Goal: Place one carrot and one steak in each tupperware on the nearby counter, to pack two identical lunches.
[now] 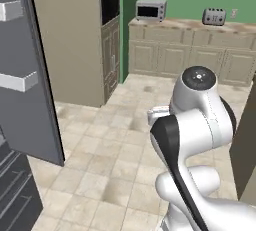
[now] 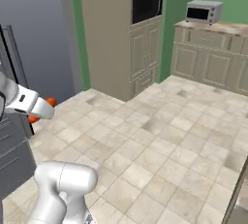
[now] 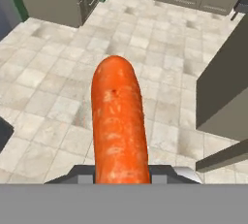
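My pincer is clenched on a carrot, which stands out along the line of my hand and covers the middle of the hand view from six o'clock up toward twelve. In the right base view the same carrot shows as an orange tip poking past my white wrist at about nine o'clock, close beside the dark edge of the open fridge. It hangs over bare floor, touching nothing but me.

Beneath the carrot lies the pale tiled floor, wide and free toward eleven and twelve o'clock in the hand view. At three o'clock there a tan cabinet side rises with a sharp vertical corner, near my hand.

In the left base view the grey fridge door stands swung out from nine o'clock, its lower corner hanging above the tiles at about eight; white door shelves jut from its inner face. Straight ahead at twelve o'clock stands a tall tan cupboard with a dark built-in oven. Farther off at one o'clock a marbled worktop runs along the green wall, carrying a microwave and a toaster. Between me and that worktop the tiles run open, well apart from every edge.
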Robot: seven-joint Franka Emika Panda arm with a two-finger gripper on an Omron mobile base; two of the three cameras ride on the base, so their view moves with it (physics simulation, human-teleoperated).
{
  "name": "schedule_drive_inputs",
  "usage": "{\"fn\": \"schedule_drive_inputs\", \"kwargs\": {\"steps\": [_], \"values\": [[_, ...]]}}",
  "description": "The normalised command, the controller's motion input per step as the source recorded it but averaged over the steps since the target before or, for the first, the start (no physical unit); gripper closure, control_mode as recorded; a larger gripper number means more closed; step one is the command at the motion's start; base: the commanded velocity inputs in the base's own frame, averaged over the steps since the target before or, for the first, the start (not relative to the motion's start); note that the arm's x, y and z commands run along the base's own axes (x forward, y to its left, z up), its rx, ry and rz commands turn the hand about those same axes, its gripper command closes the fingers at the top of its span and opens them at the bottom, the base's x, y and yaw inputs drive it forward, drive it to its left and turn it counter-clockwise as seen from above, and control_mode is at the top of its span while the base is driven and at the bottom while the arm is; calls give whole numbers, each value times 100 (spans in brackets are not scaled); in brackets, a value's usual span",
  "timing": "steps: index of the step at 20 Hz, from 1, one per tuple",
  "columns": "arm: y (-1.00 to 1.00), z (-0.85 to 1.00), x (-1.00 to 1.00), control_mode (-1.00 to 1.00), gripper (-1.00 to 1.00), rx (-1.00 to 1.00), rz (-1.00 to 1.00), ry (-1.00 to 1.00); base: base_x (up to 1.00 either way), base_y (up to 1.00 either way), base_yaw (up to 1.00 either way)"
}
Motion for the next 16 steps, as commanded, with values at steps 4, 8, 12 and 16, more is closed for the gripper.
{"fn": "schedule_drive_inputs", "kwargs": {"steps": [4, 8, 12, 16], "values": [[0, 0, 0, 100, 100, 0, 0, 0, 94, -82, -41], [0, 0, 0, 100, 100, 0, 0, 0, 100, -69, -28], [0, 0, 0, 100, 100, 0, 0, 0, 100, -40, -35], [0, 0, 0, 100, 100, 0, 0, 0, 100, -37, -38]]}}
